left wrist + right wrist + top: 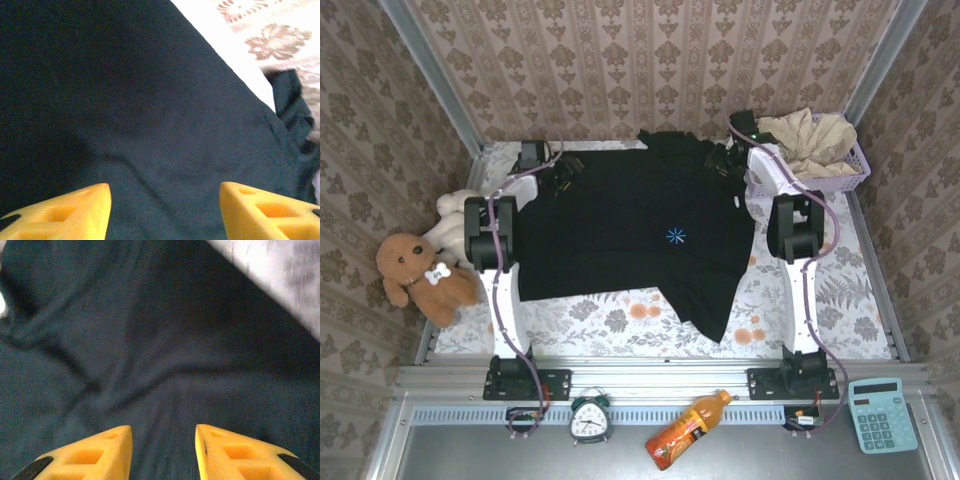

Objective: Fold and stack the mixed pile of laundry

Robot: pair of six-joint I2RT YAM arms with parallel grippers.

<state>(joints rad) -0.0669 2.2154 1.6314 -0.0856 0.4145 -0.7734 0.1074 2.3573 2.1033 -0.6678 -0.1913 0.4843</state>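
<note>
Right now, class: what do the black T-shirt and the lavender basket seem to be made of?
Black T-shirt: soft matte cloth, possibly cotton; it lies limp and creased. Lavender basket: probably plastic mesh; stiff rim, regular holes.

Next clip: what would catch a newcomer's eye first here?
A black T-shirt lies spread across the middle of the table, with a blue mark on it. The left gripper and right gripper hover open near its far edge. A beige garment is heaped in the basket at the far right.
</note>
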